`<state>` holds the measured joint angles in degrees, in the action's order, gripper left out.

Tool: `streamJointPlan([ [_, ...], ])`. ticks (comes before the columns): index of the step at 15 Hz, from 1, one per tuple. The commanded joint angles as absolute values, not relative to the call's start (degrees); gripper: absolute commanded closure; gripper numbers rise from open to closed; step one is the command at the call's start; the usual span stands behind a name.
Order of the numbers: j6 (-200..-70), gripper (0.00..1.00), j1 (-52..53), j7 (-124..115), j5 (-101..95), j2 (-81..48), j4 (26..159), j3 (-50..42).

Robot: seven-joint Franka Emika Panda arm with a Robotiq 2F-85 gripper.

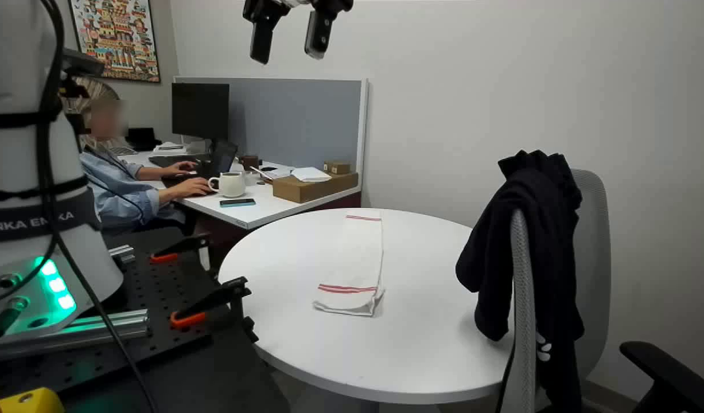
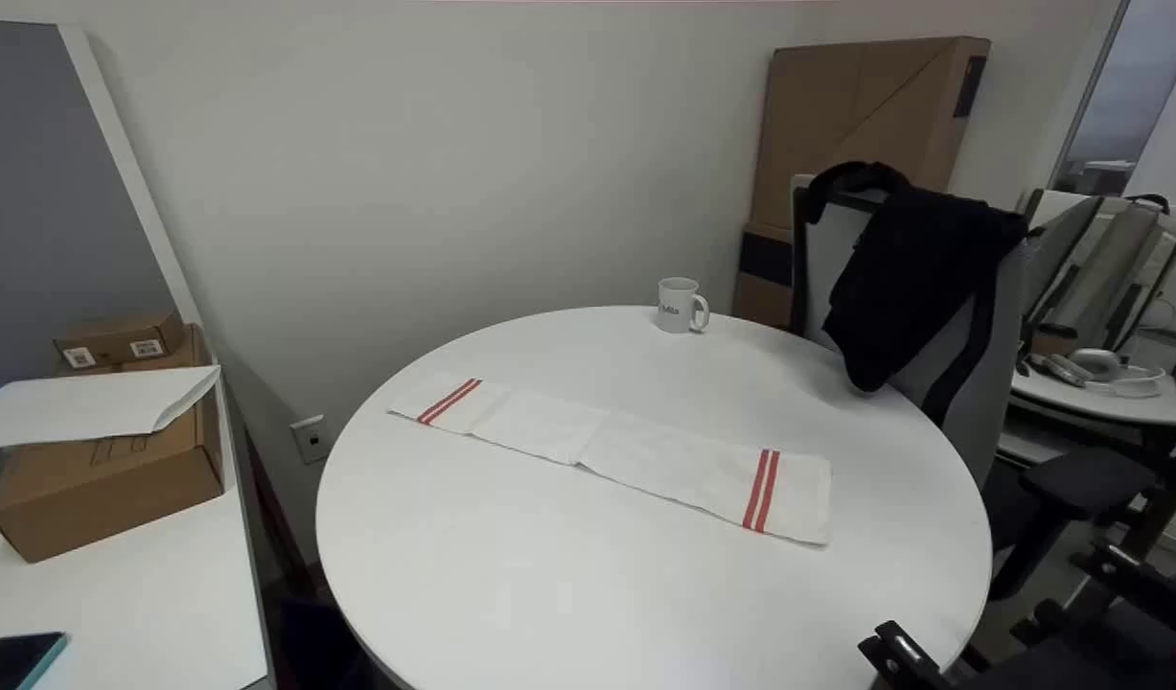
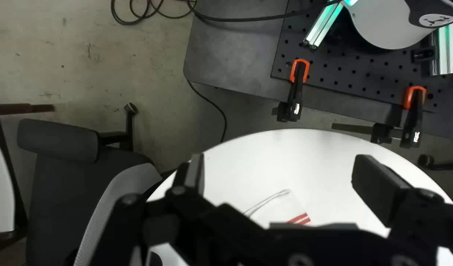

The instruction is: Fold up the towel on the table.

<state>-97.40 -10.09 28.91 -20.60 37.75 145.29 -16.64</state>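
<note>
The white towel point(image 1: 357, 258) lies on the round white table point(image 1: 432, 350) as a long narrow strip. Red stripes cross it near both ends, clearest on the towel point(image 2: 616, 446) in an exterior view. Loose layered edges show at its end nearest the camera in an exterior view point(image 1: 352, 310). High above the tabletop, my gripper point(image 1: 288, 57) hangs with its fingers well apart and nothing between them. In the wrist view the gripper point(image 3: 280, 162) frames part of the table, and only one striped corner of the towel point(image 3: 280, 210) shows; its own body hides the rest.
A mug point(image 2: 677, 309) stands near the table's rim by the wall. A chair with a black jacket point(image 1: 535, 241) is pushed against the table. Clamps point(image 1: 202, 310) stick out from the robot's base. A person point(image 1: 119, 178) sits at the office desk point(image 1: 254, 209).
</note>
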Motion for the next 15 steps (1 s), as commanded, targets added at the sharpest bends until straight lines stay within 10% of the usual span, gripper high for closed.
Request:
streamJointPlan([
  [1,-97.09,0.00,-9.47,28.64,-20.81,37.83,145.12,-17.09],
  [15,-109.82,0.00,-11.52,17.40,-17.10,33.87,148.42,-19.29],
])
